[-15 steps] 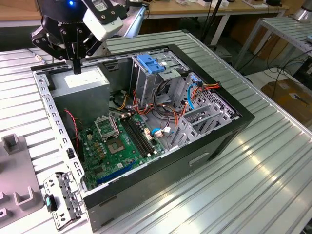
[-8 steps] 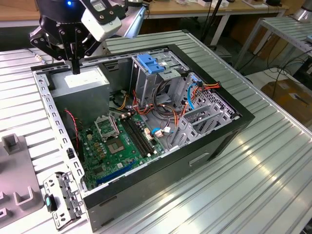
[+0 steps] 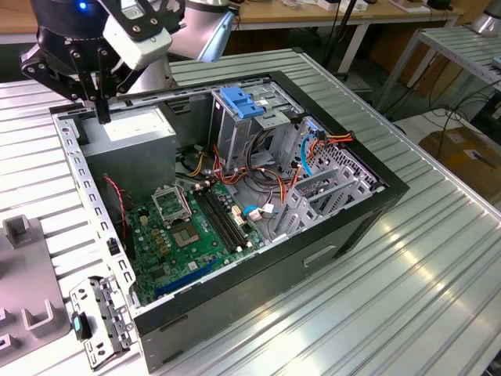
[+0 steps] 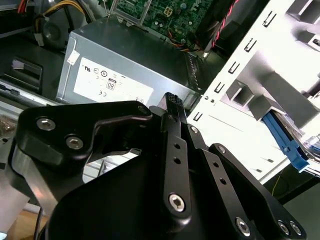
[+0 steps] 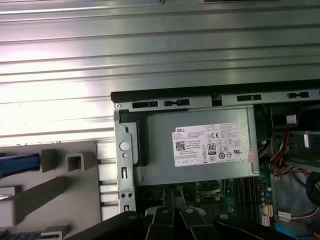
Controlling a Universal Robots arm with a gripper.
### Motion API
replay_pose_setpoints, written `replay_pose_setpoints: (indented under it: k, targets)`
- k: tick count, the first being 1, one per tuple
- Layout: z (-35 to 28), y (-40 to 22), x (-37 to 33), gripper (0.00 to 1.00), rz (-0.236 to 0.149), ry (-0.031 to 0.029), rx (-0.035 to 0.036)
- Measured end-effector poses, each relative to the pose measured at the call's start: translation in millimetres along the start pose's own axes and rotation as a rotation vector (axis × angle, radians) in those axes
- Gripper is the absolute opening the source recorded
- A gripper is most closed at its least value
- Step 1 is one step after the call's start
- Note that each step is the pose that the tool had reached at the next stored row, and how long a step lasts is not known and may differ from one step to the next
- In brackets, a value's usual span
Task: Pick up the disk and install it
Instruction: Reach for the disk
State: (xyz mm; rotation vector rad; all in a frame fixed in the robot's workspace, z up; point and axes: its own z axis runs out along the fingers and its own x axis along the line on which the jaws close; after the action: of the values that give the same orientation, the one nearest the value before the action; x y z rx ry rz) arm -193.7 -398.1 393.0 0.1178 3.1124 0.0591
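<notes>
My gripper (image 3: pixel 102 111) hangs over the back left corner of the open computer case (image 3: pixel 313 251), just above the case rim beside the grey power supply box (image 3: pixel 135 131). Its two black fingers are pressed together with nothing between them, as both wrist views confirm (image 4: pixel 172 102) (image 5: pixel 175 199). The disk (image 4: pixel 286 142) shows only as a blue plastic bracket edge with a bit of silver beside it. It rests in the pale grey fixture (image 4: pixel 260 95) outside the case, apart from the gripper. The same blue edge (image 5: pixel 17 165) lies in that fixture in the first wrist view.
Inside the case stand a tall grey cage with a blue plastic top (image 3: pixel 239 110), the green motherboard (image 3: pixel 188 235) and bundles of orange and blue cables (image 3: pixel 313 149). A loose metal bracket (image 3: pixel 98 321) lies by the case's near corner. The ribbed metal table (image 3: pixel 407 298) stretches toward the exterior view's right.
</notes>
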Motion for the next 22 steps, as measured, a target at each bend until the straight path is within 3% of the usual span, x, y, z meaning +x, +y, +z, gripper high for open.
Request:
replay_pose_setpoints:
  k: [3,22]
  targets:
    - [-0.1,1.3,3.2,0.11,0.000,-0.0003,0.0053]
    - [-0.4,-0.2,26.9,0.11,0.000,0.0037,0.0056]
